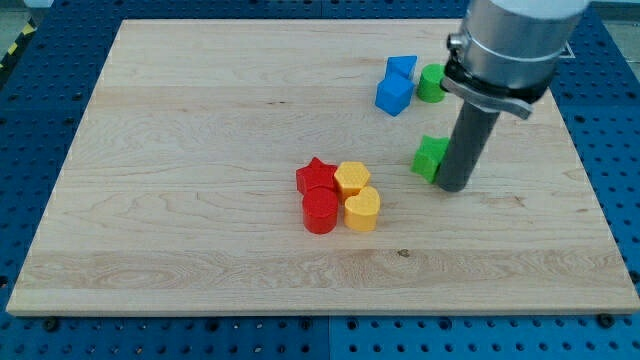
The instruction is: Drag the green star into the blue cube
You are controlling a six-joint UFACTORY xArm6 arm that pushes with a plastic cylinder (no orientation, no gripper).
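Observation:
The green star lies on the wooden board right of centre, partly hidden by the rod. My tip rests on the board just to the star's right and a little below it, touching or nearly touching it. The blue cube sits above and to the left of the star, near the view's top. A second blue block touches the cube's upper side.
A green round block sits right of the blue blocks, partly behind the arm. A cluster at the board's centre holds a red star, a red round block, a yellow hexagon and a yellow heart-like block.

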